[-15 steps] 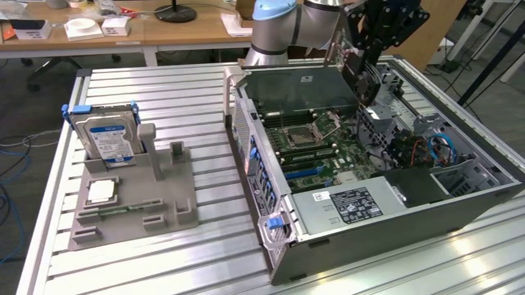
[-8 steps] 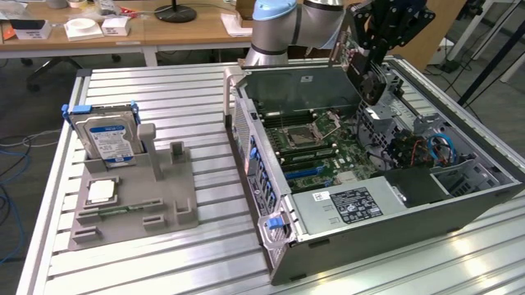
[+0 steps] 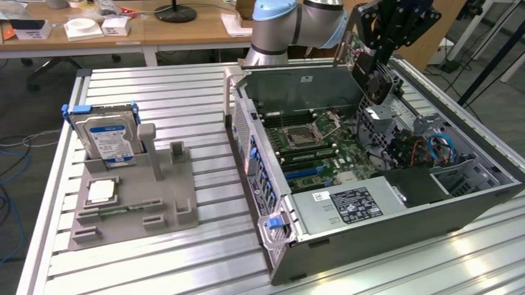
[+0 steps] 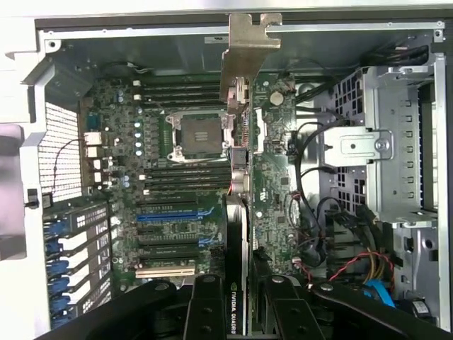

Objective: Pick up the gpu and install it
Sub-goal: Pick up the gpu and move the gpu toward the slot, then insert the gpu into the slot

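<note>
The gpu (image 3: 375,81) in jaws above open case (image 3: 385,236)

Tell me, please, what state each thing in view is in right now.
computer case, on its side, side panel off.
gpu, held over the case, not yet seated.
end effector, shut on the gpu.
hard drive, upright in the grey holder.
CPU, lying flat in the holder.

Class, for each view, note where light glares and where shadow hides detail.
Exterior view: light glares off the table slats toward the exterior view's right, and the bay beside the power supply in the case sits in shadow. Wrist view: the area outside the case washes out to white, the bracket of the gpu catches light, and the fingers gripping it read as dark shapes.
</note>
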Robot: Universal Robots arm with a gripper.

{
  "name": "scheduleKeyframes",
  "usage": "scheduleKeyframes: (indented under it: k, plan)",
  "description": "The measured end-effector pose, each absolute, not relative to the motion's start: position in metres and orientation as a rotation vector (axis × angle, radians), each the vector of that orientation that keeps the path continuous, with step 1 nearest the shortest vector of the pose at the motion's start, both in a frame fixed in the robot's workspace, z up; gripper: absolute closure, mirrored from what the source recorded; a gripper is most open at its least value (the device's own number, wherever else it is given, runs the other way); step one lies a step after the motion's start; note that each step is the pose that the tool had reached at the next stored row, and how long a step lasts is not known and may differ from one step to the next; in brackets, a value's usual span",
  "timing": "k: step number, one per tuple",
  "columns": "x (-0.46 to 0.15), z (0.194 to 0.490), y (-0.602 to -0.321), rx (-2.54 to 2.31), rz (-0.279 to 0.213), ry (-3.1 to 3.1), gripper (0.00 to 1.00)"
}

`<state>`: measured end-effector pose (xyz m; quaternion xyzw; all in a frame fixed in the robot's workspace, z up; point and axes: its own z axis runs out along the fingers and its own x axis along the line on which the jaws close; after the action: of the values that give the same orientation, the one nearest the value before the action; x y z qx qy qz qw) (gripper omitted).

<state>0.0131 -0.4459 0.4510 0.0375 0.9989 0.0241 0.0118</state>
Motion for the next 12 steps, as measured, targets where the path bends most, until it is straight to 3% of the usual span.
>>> scheduleKeyframes:
  k: [12]
  plan:
    - [0.0225,0.4511,-0.4459,0.113,0.075,3.115,0.74]
